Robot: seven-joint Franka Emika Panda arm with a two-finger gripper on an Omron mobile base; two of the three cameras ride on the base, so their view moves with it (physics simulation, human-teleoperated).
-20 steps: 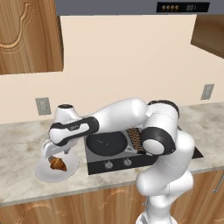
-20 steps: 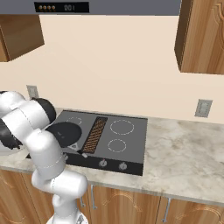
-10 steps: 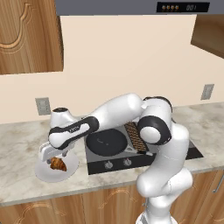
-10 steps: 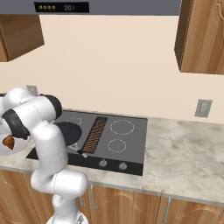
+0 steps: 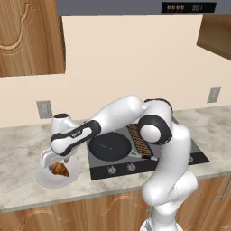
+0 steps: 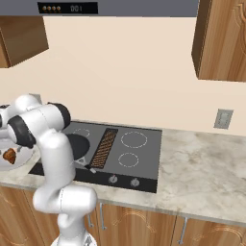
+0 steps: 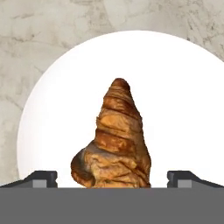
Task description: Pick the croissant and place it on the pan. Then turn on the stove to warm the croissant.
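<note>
Croissant (image 7: 114, 138) lies on white plate (image 7: 183, 105) left of the stove (image 5: 180, 151), gripper (image 7: 112, 177) lowered onto it since 1 s ago, jaws spread wide astride it, unclosed; pan (image 5: 108, 146) empty, so grasp looks imminent.

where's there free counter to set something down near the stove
Widest bare patch: the marble counter right of the stove, out to the wall outlet. Bare strip left of the plate too. Crowded: the gripper hangs open over the croissant on the plate, and the pan covers a left burner.
</note>
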